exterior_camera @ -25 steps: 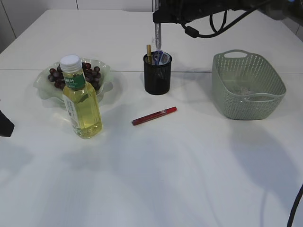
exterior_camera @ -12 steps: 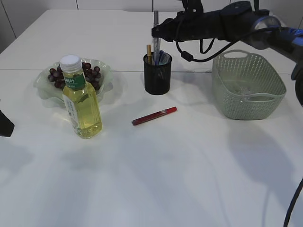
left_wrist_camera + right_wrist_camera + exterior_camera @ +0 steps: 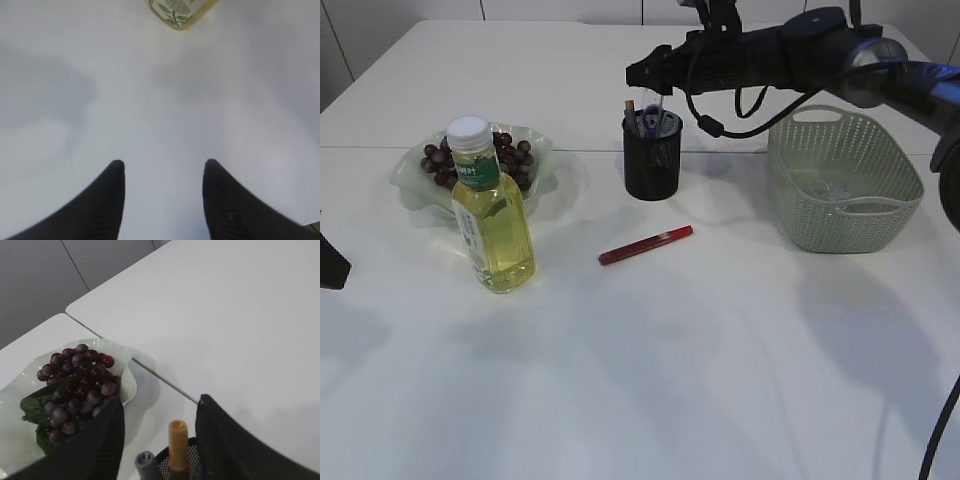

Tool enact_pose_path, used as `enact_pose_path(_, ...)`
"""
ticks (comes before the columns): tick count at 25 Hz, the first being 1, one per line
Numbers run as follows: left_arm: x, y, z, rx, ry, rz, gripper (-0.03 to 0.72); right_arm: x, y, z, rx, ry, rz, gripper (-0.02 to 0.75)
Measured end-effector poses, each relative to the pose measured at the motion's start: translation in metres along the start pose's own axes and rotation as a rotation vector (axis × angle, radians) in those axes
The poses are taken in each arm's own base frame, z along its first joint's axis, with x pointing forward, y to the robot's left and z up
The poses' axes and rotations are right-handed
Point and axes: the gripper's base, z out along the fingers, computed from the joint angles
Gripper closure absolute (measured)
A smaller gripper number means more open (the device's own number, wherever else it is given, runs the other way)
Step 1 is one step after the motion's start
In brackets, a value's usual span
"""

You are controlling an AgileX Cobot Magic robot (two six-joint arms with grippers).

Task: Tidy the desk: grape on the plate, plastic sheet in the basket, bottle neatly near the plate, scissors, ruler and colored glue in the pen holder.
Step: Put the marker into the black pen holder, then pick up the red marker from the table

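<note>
The black mesh pen holder stands at centre back and holds blue-handled scissors, a tan stick and a grey slim piece. My right gripper hovers just above the holder, open and empty. The red colored glue lies on the table in front of the holder. The bottle of yellow liquid stands upright in front of the plate, which holds the grapes. The basket holds the clear plastic sheet. My left gripper is open over bare table.
A seam between two tabletops runs behind the plate and holder. The bottle's base shows at the top of the left wrist view. Part of the left arm sits at the left edge. The grapes and the plate's rim show in the right wrist view.
The grey slim piece that my right gripper held upright over the pen holder has gone down into it. The gripper has let go and shifted slightly left.
</note>
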Motion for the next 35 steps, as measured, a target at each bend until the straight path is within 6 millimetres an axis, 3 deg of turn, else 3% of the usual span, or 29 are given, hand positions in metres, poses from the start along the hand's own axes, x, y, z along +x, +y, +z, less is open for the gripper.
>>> enact_pose_path(4,0.0,0.0,0.0,0.0,0.0,0.0,0.316,-0.006,0.004,-0.014,0.067,0.163,0.065,0.353)
enact_pose_path(7,0.0,0.0,0.0,0.0,0.0,0.0,0.316,-0.023,0.014,-0.04,0.168,0.324,0.155,0.353)
enact_pose_path(12,0.0,0.0,0.0,0.0,0.0,0.0,0.316,-0.054,0.044,-0.085,0.241,0.504,0.28,0.353)
enact_pose_path(15,0.0,0.0,0.0,0.0,0.0,0.0,0.316,-0.067,0.063,-0.098,0.311,0.542,0.33,0.353)
enact_pose_path(20,0.0,0.0,0.0,0.0,0.001,0.0,0.316,-0.079,0.102,-0.093,0.392,0.533,0.424,0.353)
enact_pose_path(27,0.0,0.0,0.0,0.0,0.001,0.0,0.316,-0.074,0.145,-0.072,0.51,0.508,0.602,0.353)
enact_pose_path(35,0.0,0.0,0.0,0.0,0.001,0.0,0.316,-0.052,0.14,-0.052,0.712,0.426,0.986,0.353)
